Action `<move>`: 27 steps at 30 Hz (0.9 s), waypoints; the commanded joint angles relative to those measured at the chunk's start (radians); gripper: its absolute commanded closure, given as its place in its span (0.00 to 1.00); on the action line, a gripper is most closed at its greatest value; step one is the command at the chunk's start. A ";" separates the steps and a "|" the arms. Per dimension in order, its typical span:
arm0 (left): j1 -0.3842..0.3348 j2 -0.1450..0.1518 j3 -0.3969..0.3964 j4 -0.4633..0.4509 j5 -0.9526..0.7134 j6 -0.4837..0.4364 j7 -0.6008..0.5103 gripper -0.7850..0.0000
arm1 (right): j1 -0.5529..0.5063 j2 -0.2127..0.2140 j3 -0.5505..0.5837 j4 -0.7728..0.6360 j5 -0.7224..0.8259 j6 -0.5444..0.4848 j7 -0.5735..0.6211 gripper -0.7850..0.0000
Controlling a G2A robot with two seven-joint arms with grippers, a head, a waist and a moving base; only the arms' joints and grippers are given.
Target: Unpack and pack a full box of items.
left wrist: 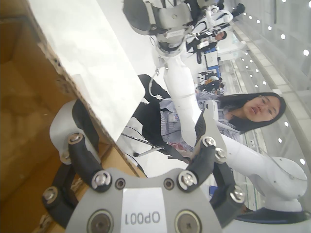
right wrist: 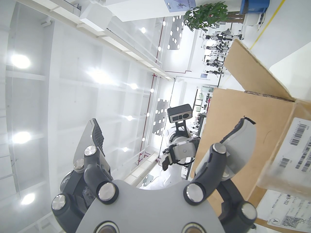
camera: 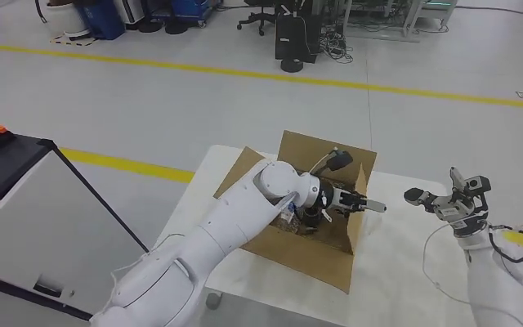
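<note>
A white desk (camera: 400, 270) stands on a pale grey floor (camera: 163, 106) crossed by two yellow lines (camera: 245, 73), one far off and one just behind the desk. A white cabinet with a dark top (camera: 33, 221) stands beside the desk on its left. Black office chairs (camera: 261, 12), dark equipment and blue bins line the far side of the room.

The cardboard box (camera: 315, 245) sits on the desk, toward its left half, with its mouth facing straight up. The rear flap stands upright, the left flap leans outward, the right flap stands nearly upright, and the near flap folds down toward the robot. The box is turned slightly askew to the desk's edges. Which of its sides is the longer cannot be told. Something dark lies inside, too hidden to name. In the right wrist view the outer wall facing the right arm carries white barcode labels (right wrist: 301, 144).

The left arm reaches across the box from the near left. The left gripper (camera: 368, 203) (left wrist: 139, 107) is at the right-hand flap, pointing out toward the right arm. Its fingers are spread wide, one inside the box and one outside, with the flap's edge between them.

The right gripper (camera: 433, 190) (right wrist: 170, 122) hangs above the desk's right side, apart from the box and facing it. Its fingers are spread wide and hold nothing.
</note>
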 commanded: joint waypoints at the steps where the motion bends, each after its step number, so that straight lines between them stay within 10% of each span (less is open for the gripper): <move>1: 0.000 -0.009 0.000 -0.001 -0.044 -0.011 -0.032 0.00 | 0.000 0.000 0.000 0.000 0.000 0.000 0.000 0.00; 27: -0.020 -0.165 0.138 0.209 -0.131 -0.059 -0.059 0.00 | -0.162 0.034 0.200 -0.082 0.091 -0.022 -0.109 0.00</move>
